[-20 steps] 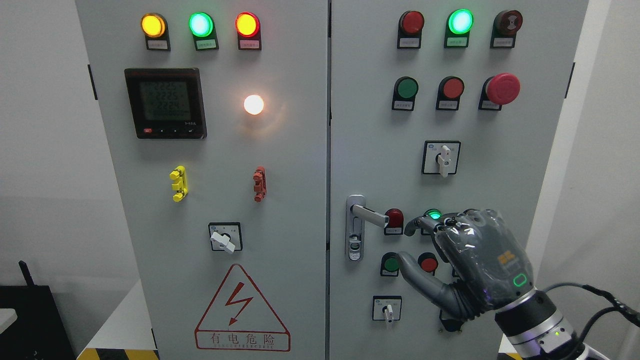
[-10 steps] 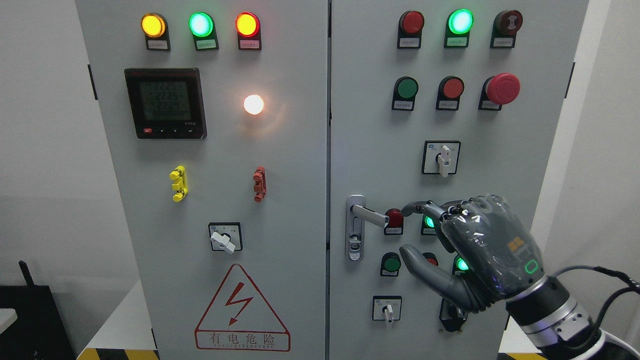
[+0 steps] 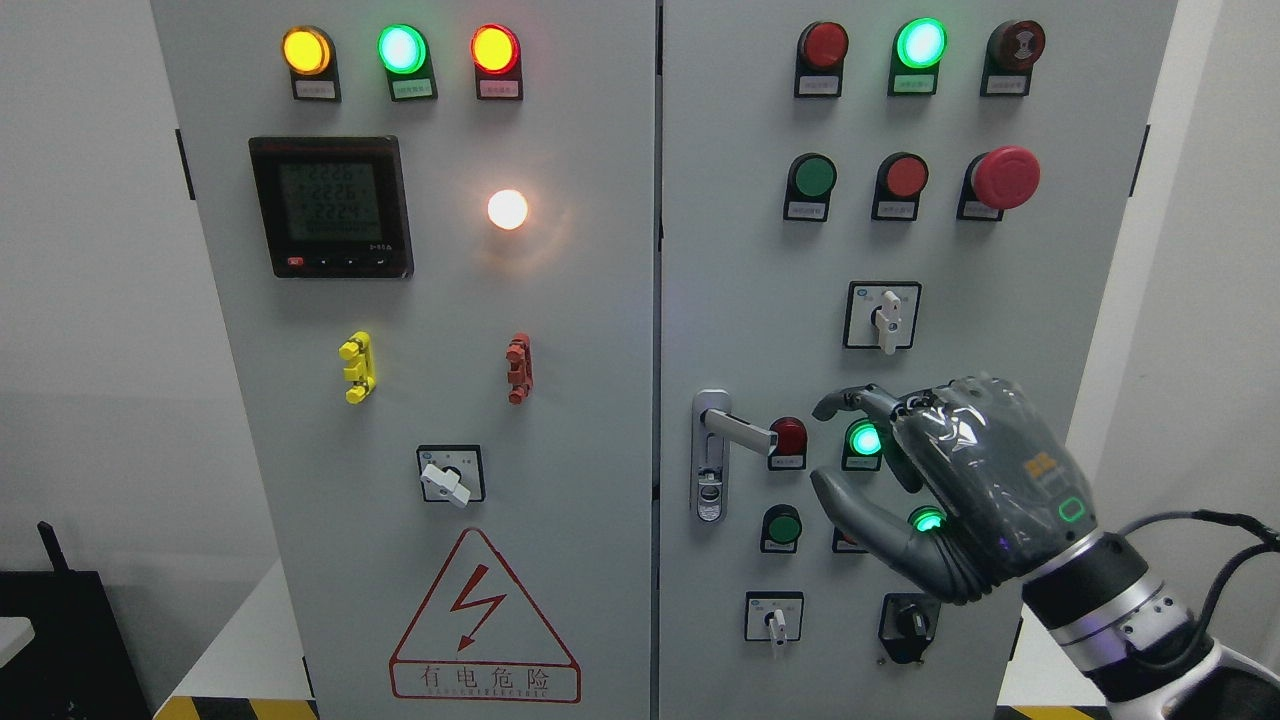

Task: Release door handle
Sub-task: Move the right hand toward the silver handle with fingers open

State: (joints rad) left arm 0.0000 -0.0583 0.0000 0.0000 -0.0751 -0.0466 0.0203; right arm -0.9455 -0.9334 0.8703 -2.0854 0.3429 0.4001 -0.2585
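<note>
Door handle (image 3: 738, 430) free, right hand (image 3: 950, 480) apart

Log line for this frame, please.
right hand: open, clear of door handle | handle: horizontal, untouched | door: closed | left hand: out of view

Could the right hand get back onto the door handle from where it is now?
Probably yes. The right hand hangs open just right of the door handle, not touching it. Only a red button sits between them on the door, and nothing stands in front of the lever, so a short leftward reach looks free.
</note>
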